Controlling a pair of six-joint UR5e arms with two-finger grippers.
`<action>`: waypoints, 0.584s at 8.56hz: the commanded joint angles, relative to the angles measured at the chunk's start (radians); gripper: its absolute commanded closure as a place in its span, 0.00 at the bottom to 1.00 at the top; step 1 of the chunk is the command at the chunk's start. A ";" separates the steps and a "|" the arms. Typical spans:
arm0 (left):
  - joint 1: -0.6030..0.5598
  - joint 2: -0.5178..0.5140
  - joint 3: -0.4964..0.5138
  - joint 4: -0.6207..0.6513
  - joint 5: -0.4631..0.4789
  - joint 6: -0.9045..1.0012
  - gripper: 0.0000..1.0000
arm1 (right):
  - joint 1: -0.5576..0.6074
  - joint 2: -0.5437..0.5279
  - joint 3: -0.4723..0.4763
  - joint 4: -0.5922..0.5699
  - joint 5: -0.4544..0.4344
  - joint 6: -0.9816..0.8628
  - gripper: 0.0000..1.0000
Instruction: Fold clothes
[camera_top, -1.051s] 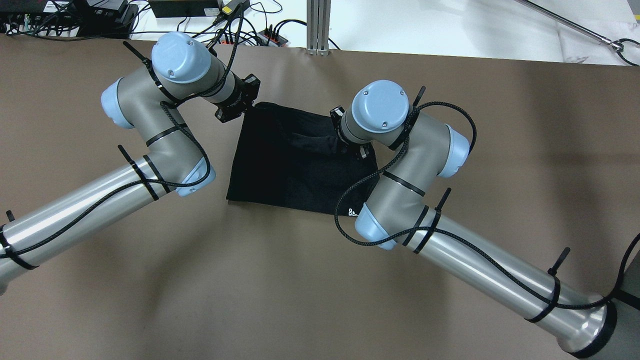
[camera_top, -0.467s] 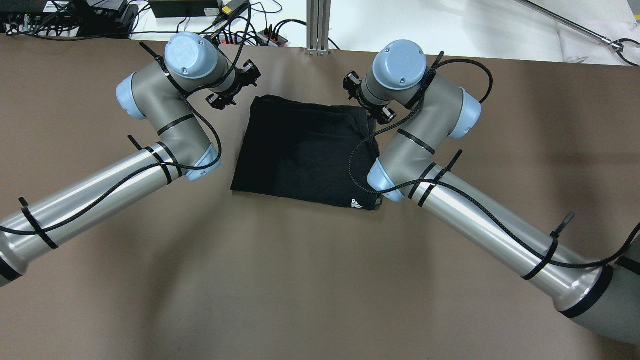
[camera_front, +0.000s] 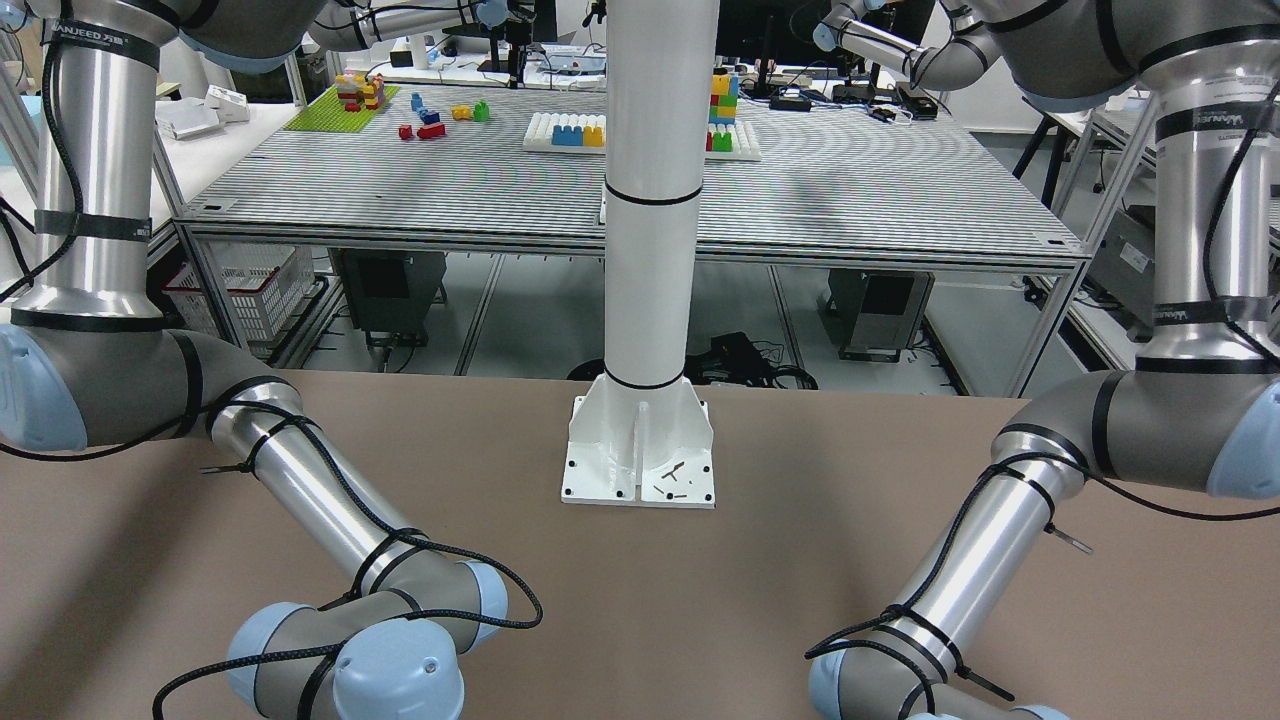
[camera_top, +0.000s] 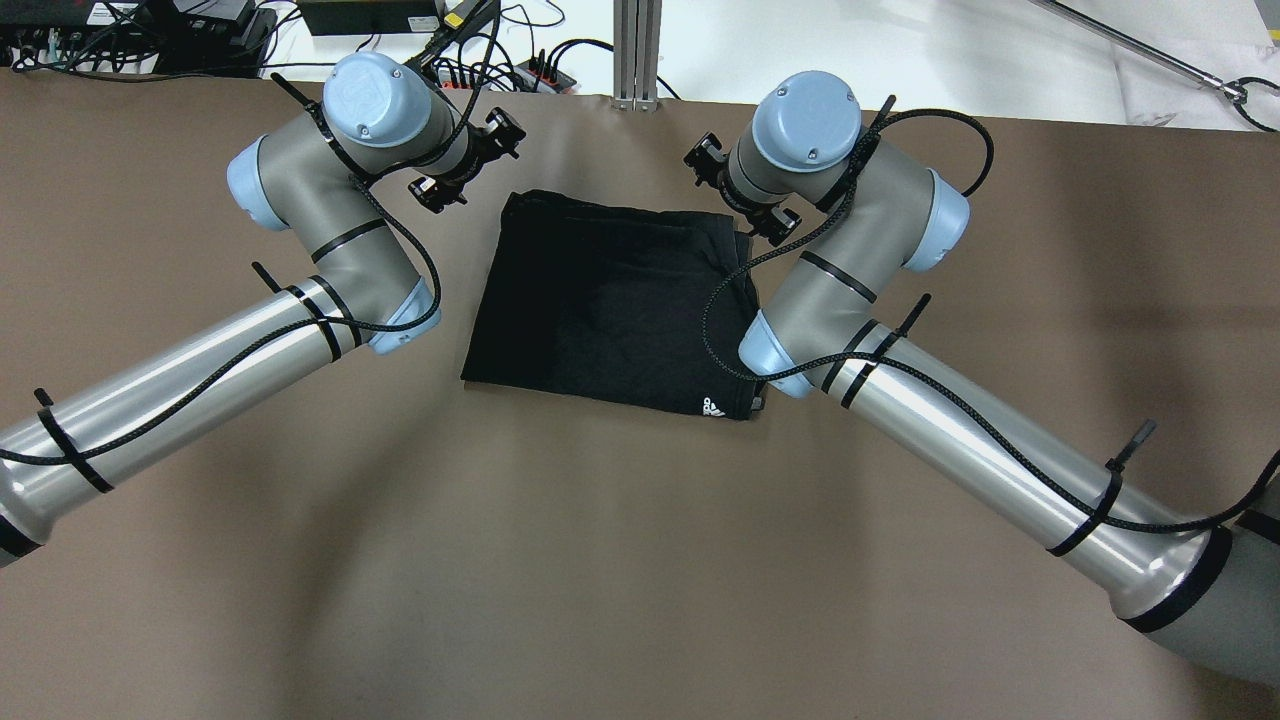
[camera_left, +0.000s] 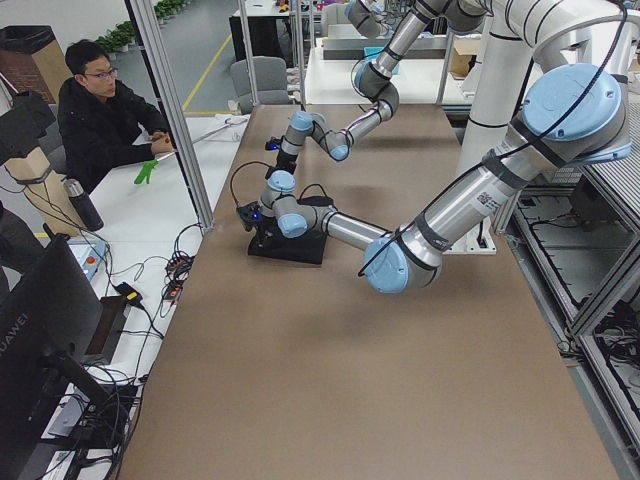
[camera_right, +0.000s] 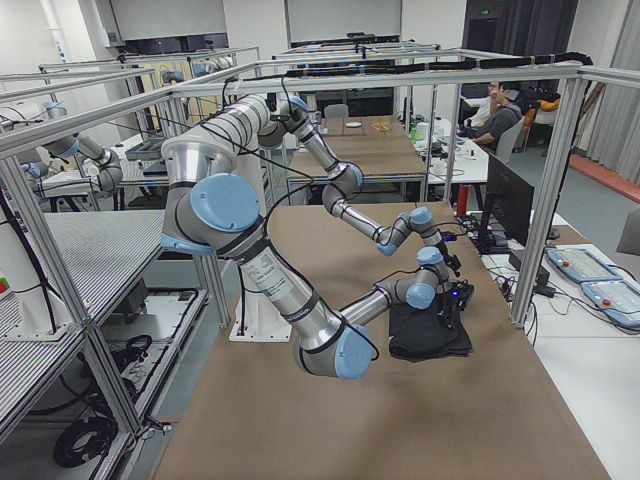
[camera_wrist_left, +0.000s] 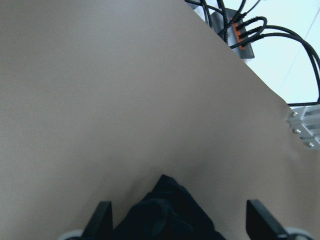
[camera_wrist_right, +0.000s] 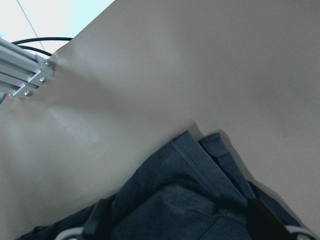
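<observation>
As if letting a fold settle, hovering left hand (camera_wrist_left: 181, 220) and right hand (camera_wrist_right: 181, 220), both spread wide and empty, over far corners of clothes (camera_top: 600, 300) lying flat on desk (camera_top: 600, 550).

Brown tabletop (camera_top: 600, 560) noted. White column (camera_front: 650, 200) bolted to it by a base plate. Power strip with black cables (camera_wrist_left: 239, 34) lies beyond the far edge. Seated person (camera_left: 100, 115) at the adjacent desk. Coloured toy bricks (camera_front: 430, 118) on the rear grated table.

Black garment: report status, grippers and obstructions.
Left gripper open, right gripper open, both empty, over the far corners. Black garment folded, flat on table. Right arm's cable overhangs its right edge.
</observation>
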 joint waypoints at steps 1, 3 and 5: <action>0.026 0.002 -0.054 -0.001 -0.014 0.007 0.05 | 0.032 -0.051 0.025 -0.001 0.023 -0.152 0.05; 0.097 -0.018 -0.037 -0.002 0.019 0.022 0.05 | 0.051 -0.064 0.025 -0.003 0.046 -0.211 0.05; 0.128 -0.043 -0.016 -0.008 0.053 0.041 0.05 | 0.061 -0.071 0.023 -0.005 0.046 -0.220 0.05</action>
